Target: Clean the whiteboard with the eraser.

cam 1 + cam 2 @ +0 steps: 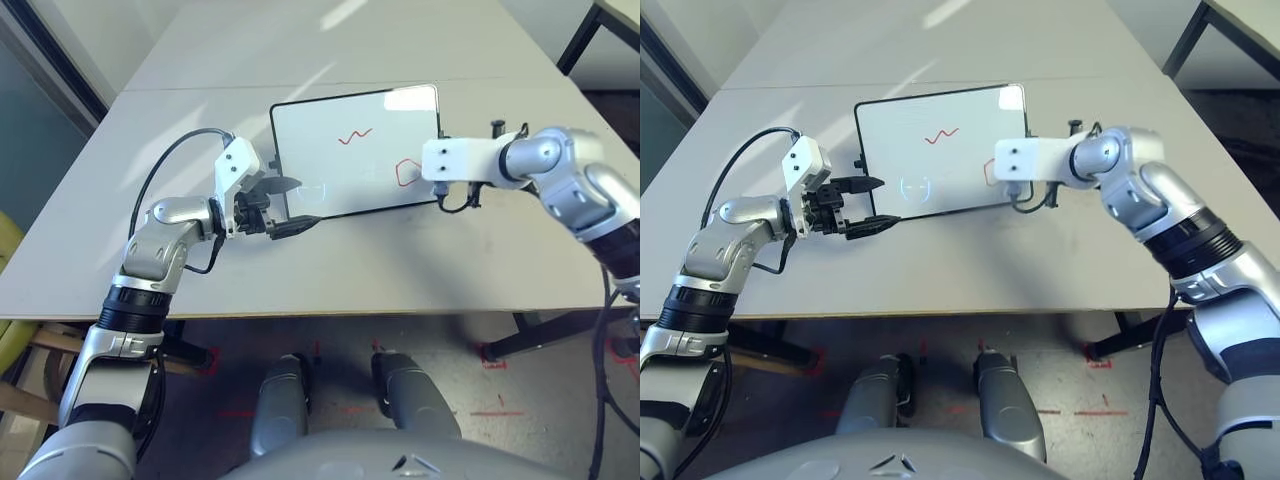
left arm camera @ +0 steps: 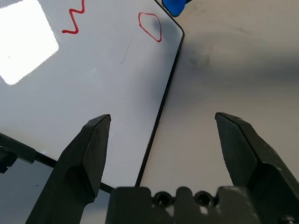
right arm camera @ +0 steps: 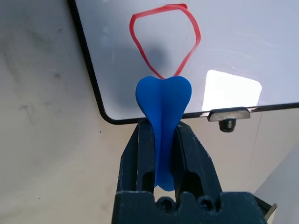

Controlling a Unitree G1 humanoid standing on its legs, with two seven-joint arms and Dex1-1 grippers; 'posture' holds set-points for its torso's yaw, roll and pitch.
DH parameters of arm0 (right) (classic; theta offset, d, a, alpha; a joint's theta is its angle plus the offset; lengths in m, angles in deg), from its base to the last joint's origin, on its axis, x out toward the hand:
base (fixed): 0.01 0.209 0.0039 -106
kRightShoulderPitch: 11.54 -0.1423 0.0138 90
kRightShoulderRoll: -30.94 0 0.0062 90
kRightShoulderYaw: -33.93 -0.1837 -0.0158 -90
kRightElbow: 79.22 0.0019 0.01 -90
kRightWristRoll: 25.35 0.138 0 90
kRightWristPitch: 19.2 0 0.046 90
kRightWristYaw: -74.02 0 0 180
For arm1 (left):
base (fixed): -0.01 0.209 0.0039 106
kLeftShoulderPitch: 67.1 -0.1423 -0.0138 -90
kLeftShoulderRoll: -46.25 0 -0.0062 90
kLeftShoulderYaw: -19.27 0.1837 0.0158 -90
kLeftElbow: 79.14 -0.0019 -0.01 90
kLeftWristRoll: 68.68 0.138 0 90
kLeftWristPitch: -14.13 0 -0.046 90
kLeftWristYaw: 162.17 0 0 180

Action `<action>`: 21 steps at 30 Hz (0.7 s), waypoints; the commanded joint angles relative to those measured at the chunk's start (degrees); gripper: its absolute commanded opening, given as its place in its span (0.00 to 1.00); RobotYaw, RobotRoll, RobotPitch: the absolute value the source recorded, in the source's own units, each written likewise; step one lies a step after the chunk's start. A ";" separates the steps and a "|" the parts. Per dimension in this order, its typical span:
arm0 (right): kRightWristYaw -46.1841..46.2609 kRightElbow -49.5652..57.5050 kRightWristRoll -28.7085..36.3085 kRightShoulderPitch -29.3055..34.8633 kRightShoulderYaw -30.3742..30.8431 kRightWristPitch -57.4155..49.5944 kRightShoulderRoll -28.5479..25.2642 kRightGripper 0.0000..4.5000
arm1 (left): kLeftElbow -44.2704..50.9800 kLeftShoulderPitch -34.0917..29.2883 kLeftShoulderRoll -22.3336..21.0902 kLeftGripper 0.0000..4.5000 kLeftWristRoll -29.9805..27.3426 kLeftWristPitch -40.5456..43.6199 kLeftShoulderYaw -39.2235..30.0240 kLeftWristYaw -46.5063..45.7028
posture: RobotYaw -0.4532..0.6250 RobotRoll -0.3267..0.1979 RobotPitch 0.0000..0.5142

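Note:
The whiteboard (image 1: 340, 165) lies flat in the middle of the table, black-framed, with a red squiggle (image 1: 355, 135) and a red loop (image 1: 405, 172) drawn on it. My right gripper (image 3: 162, 128) is shut on the blue eraser (image 3: 163, 100), which stands on edge over the board's near right corner, just short of the loop. The same eraser (image 2: 175, 5) peeks in beyond the board in the left wrist view. My left gripper (image 1: 297, 205) is open at the board's near left corner, its fingers (image 2: 88, 149) straddling the black front edge without holding anything.
The grey table (image 1: 400, 270) has a seam running across behind the board and bare surface in front of it up to the near edge. A black cable (image 1: 165, 170) loops off my left wrist. A second table's leg (image 1: 580, 35) stands at the far right.

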 commanded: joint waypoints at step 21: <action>-0.39 -14.06 -5.63 -3.70 -1.36 6.49 8.14 0.07 | 2.05 -2.03 -1.01 1.00 0.40 0.37 -0.30 -1.12 | 0.29 0.62 0.22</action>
